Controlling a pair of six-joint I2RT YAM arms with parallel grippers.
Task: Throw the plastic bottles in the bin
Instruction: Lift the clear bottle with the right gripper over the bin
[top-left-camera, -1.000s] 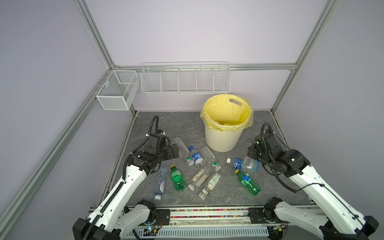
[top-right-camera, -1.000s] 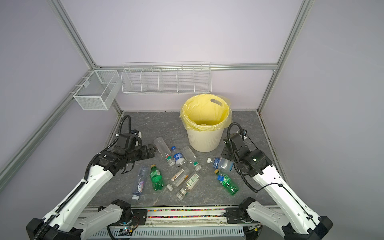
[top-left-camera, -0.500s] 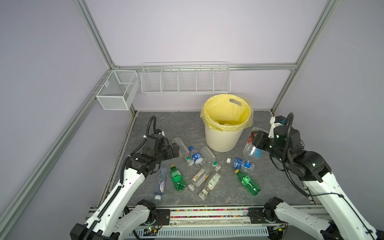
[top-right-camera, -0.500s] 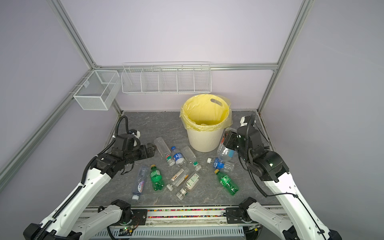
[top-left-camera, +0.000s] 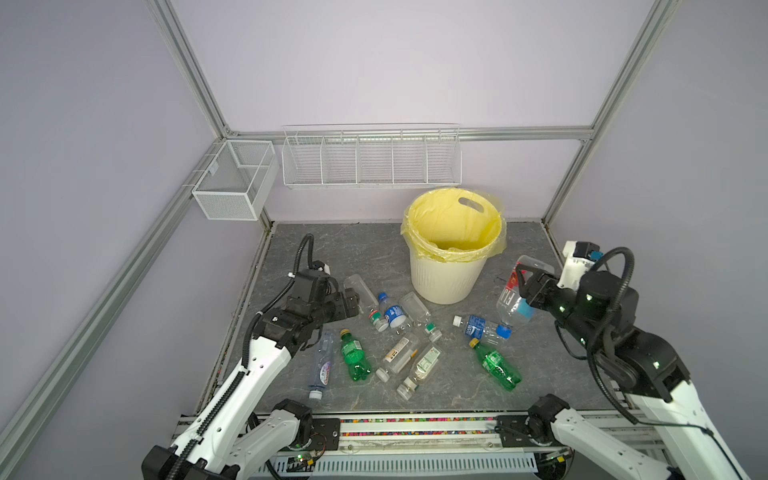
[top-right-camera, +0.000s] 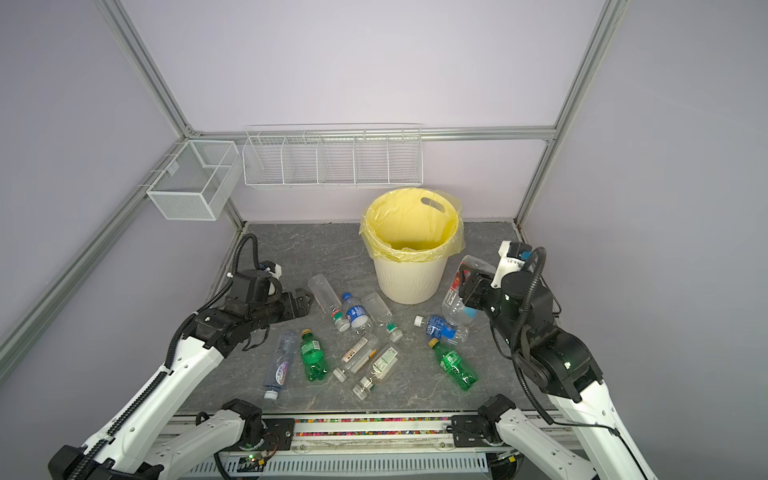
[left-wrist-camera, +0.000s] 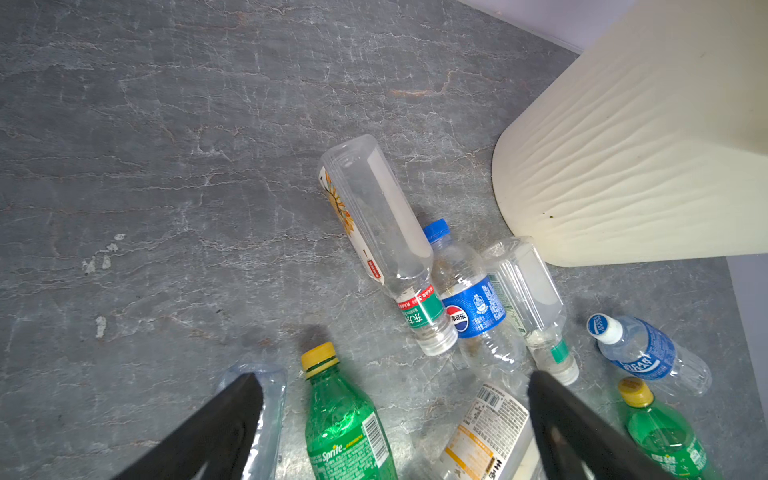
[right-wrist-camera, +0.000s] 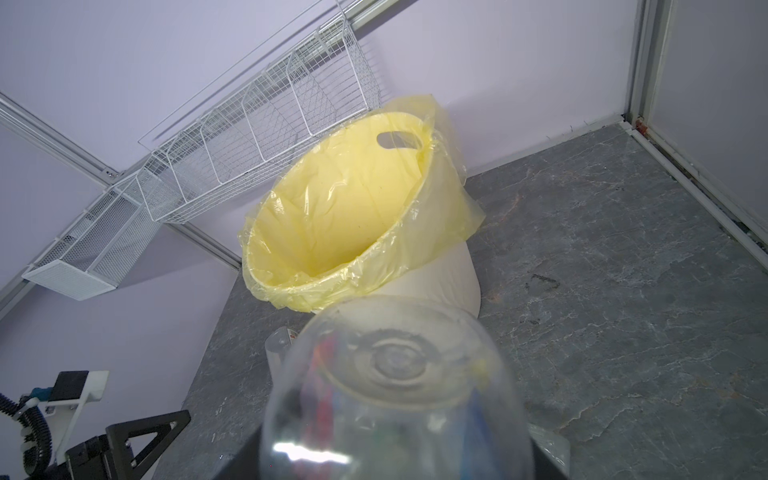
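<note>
A clear bottle (top-left-camera: 508, 306) is clasped in the right tool (top-left-camera: 524, 286), seemingly off the tabletop (top-left-camera: 374, 249), right of the bin (top-left-camera: 440, 282); the left tool (top-left-camera: 351, 305) is held wide open, empty, centre-left.

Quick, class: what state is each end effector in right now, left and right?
Left end effector: open, holding nothing.
Right end effector: closed on a clear bottle, lifted beside the bin.

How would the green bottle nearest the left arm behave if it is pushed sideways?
The green bottle lies on its side and is round, so it would probably roll. It looks empty, so likely light and easily knocked away.
</note>
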